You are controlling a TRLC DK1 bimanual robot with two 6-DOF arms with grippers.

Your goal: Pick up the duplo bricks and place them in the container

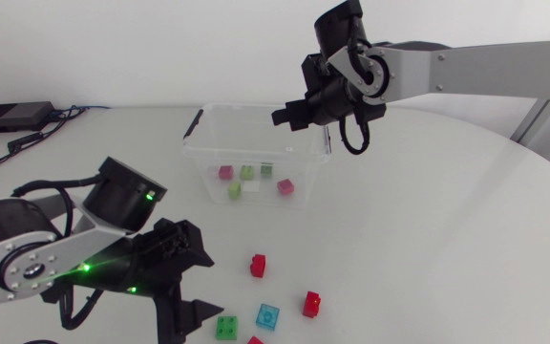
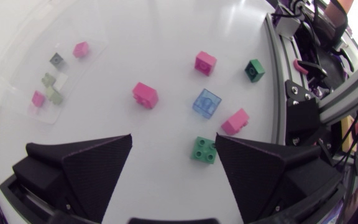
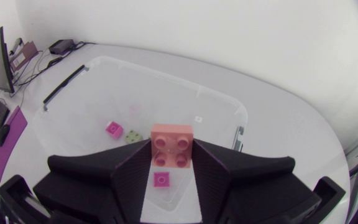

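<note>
Left gripper [image 2: 174, 148] hangs wide open and empty above the loose bricks [image 2: 145, 95] on the near side, green brick [image 2: 203, 149] closest. Right gripper [image 3: 172, 155] pinches a salmon brick [image 3: 172, 142] over the container [image 3: 197, 94], poised for release.

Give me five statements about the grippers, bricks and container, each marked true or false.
1. The right gripper is shut on a salmon brick. True.
2. The container is empty. False: several bricks lie in it.
3. The left gripper is open. True.
4. The left gripper holds the green brick ahead of it. False: that brick lies on the table, ungripped.
5. The blue brick is in the container. False: it lies on the table.
</note>
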